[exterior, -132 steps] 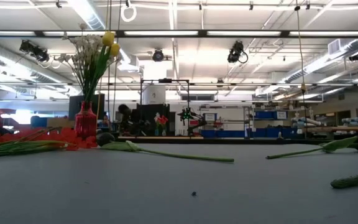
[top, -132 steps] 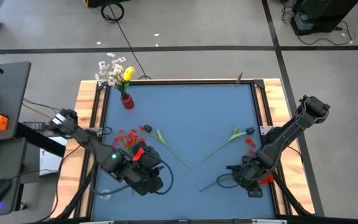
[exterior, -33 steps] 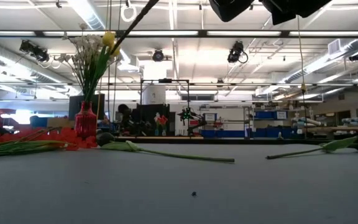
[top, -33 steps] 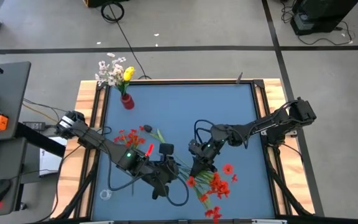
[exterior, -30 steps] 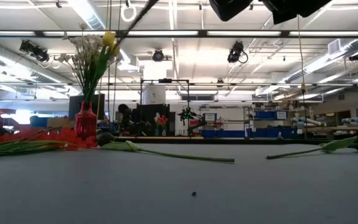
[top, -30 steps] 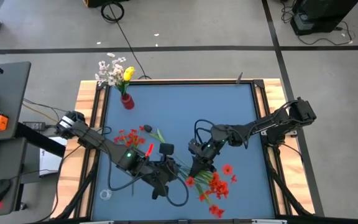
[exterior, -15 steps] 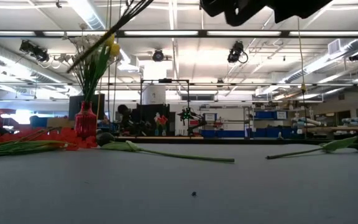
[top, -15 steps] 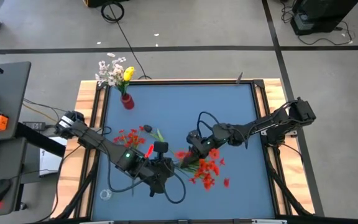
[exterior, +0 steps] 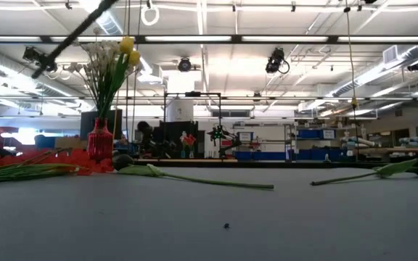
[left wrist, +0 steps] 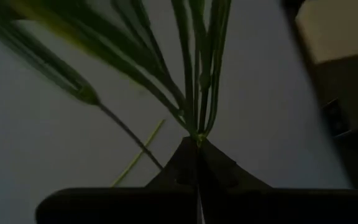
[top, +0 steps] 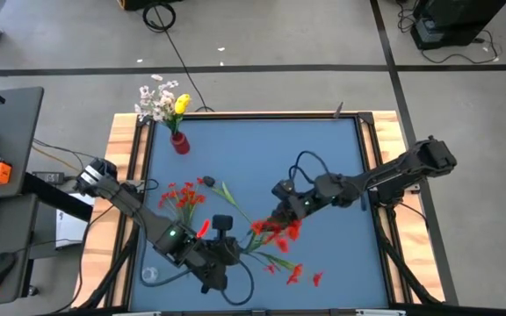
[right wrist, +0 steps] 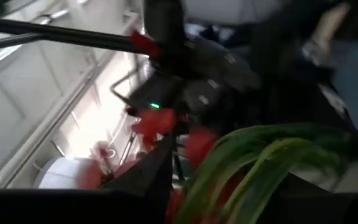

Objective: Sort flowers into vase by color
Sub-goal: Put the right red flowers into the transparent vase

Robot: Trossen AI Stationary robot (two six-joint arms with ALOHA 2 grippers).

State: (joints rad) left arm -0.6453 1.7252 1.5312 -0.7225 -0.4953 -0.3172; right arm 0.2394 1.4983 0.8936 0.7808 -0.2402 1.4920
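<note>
The red vase (top: 180, 143) (exterior: 99, 141) stands at the table's far left corner, holding white blossoms and a yellow tulip (top: 177, 104). A red spray (top: 271, 230) with green stems hangs in the air between both grippers near mid-table. My left gripper (top: 234, 249) (left wrist: 197, 142) is shut at its stem end. My right gripper (top: 277, 217) (right wrist: 188, 149) is open at the blossom end. Another red spray (top: 181, 195) and a dark-bud flower (top: 207, 182) lie flat on the table's left half. My left gripper pinches the spray's green stems (left wrist: 197, 124) where they bunch together, between its two fingertips. It comes slanting down from the table's left. The stems fan out beyond the fingers, lifted clear of the table. My right gripper is open around the spray at its green leaves (right wrist: 260, 162) just beside the red blossoms (right wrist: 157, 121), coming from the table's right. One finger (right wrist: 160, 165) shows; the leaves cover the other. The blossoms hang off the table.
A dark-bud flower (exterior: 383, 170) lies on the table's right half, under the right arm in the high view. Black rails (top: 139, 149) frame the blue mat. Loose cables loop from both wrists. The mat's far middle is bare.
The left gripper has drawn back toward the table's near left, with the stem end in its hold. The spray's blossoms, which hung toward the near edge a second ago, have swung up and leftward between the two grippers. The right gripper has moved a long way up and toward mid-table.
</note>
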